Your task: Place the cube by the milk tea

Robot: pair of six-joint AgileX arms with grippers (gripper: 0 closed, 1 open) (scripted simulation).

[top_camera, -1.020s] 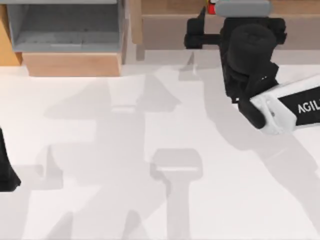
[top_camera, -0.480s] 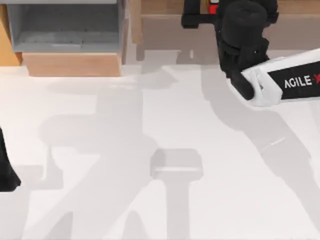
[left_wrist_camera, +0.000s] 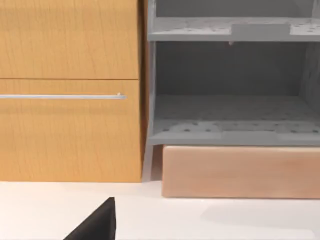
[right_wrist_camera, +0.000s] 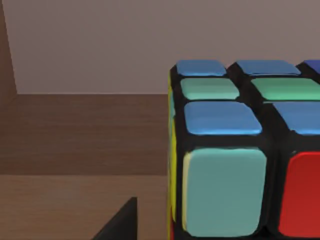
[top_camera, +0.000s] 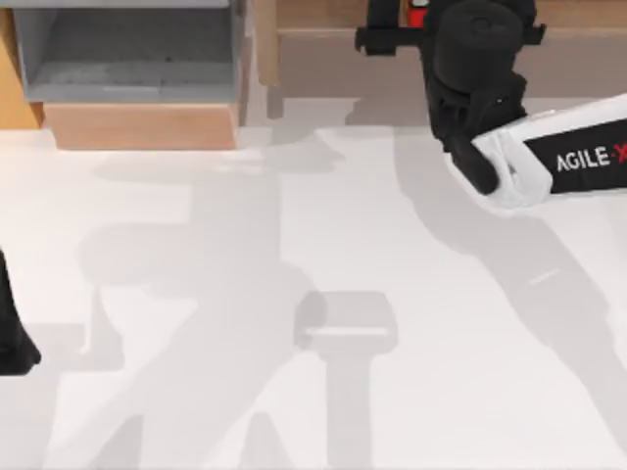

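**Cube waits in the wooden recess, right arm reaching in**

Cube (right_wrist_camera: 240,150), a small puzzle block of blue, green, pale teal and red square stickers on a black grid with a yellow edge showing down one corner, sits very close before the right wrist camera on a brown wooden shelf floor (right_wrist_camera: 65,200), with a plain back wall behind it. From above, only a red sliver of it peeks out beside the black right gripper (top_camera: 392,29), which is pushed into the long wooden compartment (top_camera: 323,59) at the far edge of the table.

Handling, as I judge it: a rigid, light plastic body that will not deform, with glossy stickers that could slide under the pads. Flat opposite faces make the best hold, squeezed across the middle row so the block cannot pivot on a corner; a hard pinch near an edge might twist a layer.

Whether the right claw is released or clenched around anything, I cannot tell; a dark finger edge shows low in the wrist view, apart from the cube.

Farther out, the white forearm shell (top_camera: 549,157) carries the readable lettering "AGILE" with a red mark after it.

The left gripper (top_camera: 12,333) is parked at the table's left edge, facing an orange-wood cabinet (left_wrist_camera: 70,90) and a grey open shelf unit (left_wrist_camera: 230,90). No milk tea is identifiable.
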